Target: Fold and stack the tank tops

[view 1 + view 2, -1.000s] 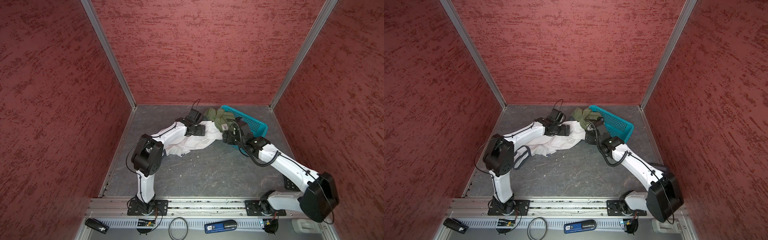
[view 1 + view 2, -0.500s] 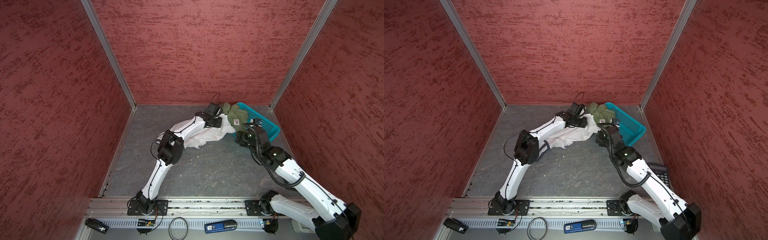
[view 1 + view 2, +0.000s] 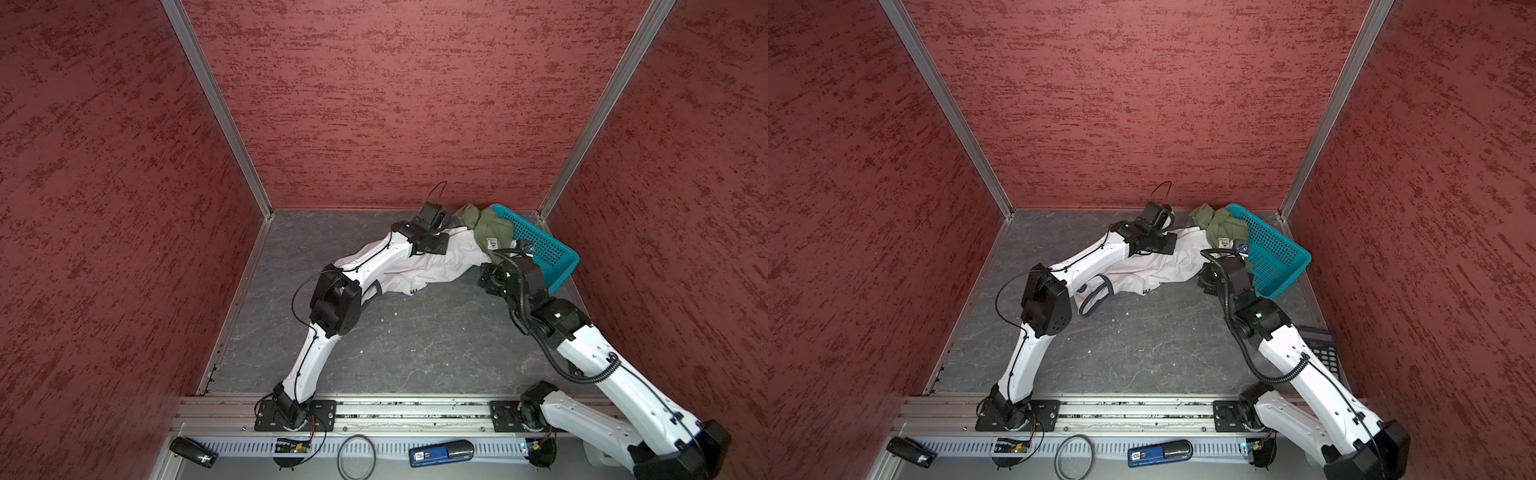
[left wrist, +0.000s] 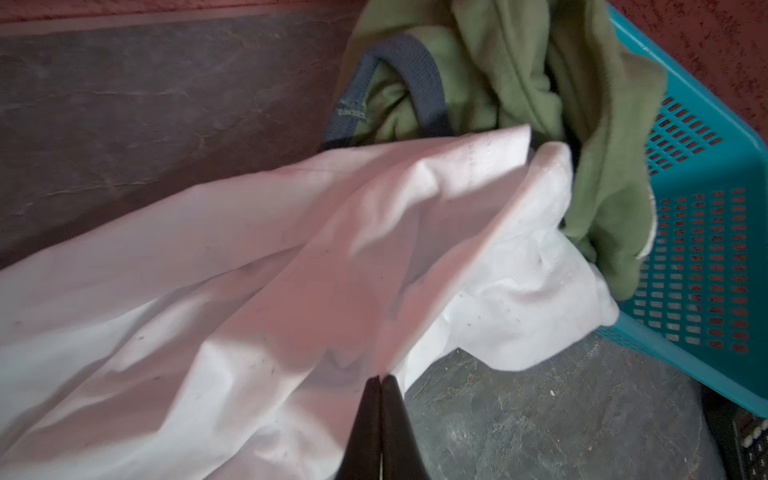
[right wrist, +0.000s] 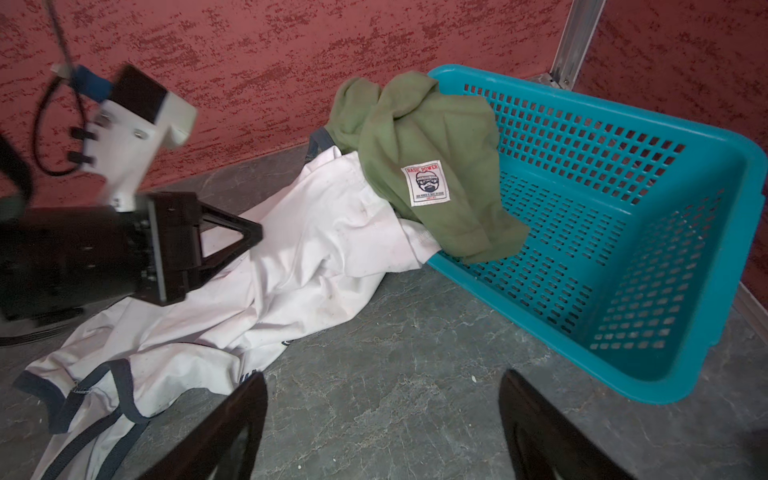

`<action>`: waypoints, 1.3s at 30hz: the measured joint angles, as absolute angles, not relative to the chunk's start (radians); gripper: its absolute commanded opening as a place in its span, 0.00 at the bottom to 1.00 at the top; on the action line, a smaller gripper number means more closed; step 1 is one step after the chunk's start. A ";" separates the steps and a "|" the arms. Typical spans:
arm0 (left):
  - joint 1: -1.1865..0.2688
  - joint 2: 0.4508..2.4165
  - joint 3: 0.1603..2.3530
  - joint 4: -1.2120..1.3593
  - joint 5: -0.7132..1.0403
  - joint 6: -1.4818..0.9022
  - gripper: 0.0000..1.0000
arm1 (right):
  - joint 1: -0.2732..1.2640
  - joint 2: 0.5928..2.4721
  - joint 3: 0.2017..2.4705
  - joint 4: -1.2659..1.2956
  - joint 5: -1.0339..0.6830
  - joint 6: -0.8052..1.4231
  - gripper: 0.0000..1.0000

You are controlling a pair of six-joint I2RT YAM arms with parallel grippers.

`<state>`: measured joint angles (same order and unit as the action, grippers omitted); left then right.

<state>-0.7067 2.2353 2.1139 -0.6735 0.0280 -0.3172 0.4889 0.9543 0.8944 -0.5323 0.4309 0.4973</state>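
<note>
White cotton sits between the tips of the left claw (image 4: 380, 379): its two black fingers (image 4: 365, 415) are pressed together on a raised fold of the white tank top (image 4: 249, 270), and creases run away from that pinch across the cloth. From the right wrist view, the same claw (image 5: 254, 232) sits low over the middle of the white tank top (image 5: 316, 249), whose dark-trimmed armholes trail towards the near side of the grey table (image 3: 415, 332). In both top views the white tank top (image 3: 440, 266) (image 3: 1163, 266) lies rumpled at the back of the table, partly under the left forearm, with its far end touching the teal mesh basket (image 3: 548, 249) (image 3: 1281, 253). The olive green tank top (image 5: 428, 137) is bunched over the basket's (image 5: 623, 208) rim and partly overlaps the white one, with a woven patch (image 5: 427, 183) facing up. The right claw (image 5: 380, 384) stands wide and holds nothing. It is above bare table, just beside the basket and near the white top's edge, touching neither.
</note>
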 measured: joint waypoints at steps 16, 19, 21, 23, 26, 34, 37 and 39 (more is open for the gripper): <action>-0.680 1.730 2.178 -0.743 -0.135 -0.215 0.00 | 0.482 0.958 0.946 -0.535 0.443 0.462 0.88; -0.641 1.546 2.083 -0.727 -0.162 -0.210 0.00 | 0.480 0.958 0.963 -0.534 0.449 0.452 0.88; -0.599 1.414 1.997 -0.712 -0.165 -0.213 0.00 | 0.480 0.958 0.972 -0.533 0.451 0.447 0.88; -0.540 1.296 1.919 -0.701 -0.160 -0.229 0.00 | 0.480 0.964 0.984 -0.529 0.450 0.440 0.88; -0.442 1.182 1.809 -0.694 -0.142 -0.258 0.00 | 0.480 0.983 1.002 -0.522 0.440 0.437 0.88; -0.275 1.177 1.437 -0.696 0.041 -0.350 0.00 | 0.480 1.077 1.004 -0.482 0.313 0.481 0.87; -0.302 1.313 1.369 -0.691 0.108 -0.388 0.00 | 0.482 1.102 0.987 -0.462 0.263 0.512 0.87; -0.353 1.409 1.367 -0.690 0.131 -0.406 0.00 | 0.483 1.113 0.971 -0.456 0.243 0.530 0.87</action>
<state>-0.3531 1.4086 1.3674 -0.6903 0.1310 -0.4065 0.4831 1.1126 0.9714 -0.4557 0.2428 0.5304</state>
